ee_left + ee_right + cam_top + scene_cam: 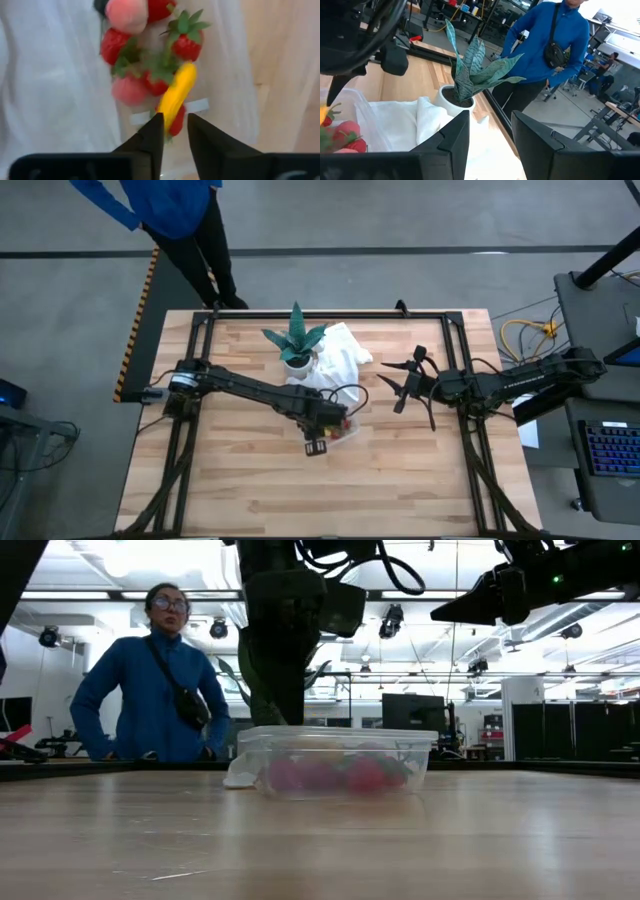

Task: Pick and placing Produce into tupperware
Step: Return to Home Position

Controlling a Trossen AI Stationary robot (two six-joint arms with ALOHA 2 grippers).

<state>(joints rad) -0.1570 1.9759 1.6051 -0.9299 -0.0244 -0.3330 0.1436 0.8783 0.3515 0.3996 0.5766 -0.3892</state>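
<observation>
Tupperware (340,733) holds produce (178,91) — left end effector (175,121) released above; right end effector (490,119) released.

Ceiling lights (100,593) are shining above; a person (150,690) in blue is standing on grey floor (400,220) behind the counter (400,470).

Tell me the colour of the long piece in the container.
Yellow; the long piece shows best in the left wrist view.

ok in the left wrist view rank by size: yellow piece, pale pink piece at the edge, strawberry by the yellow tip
1. yellow piece, clearly longest.
2-3. pale pink piece and strawberry look alike; the pink one is cut off by the edge, so unranked.
</observation>
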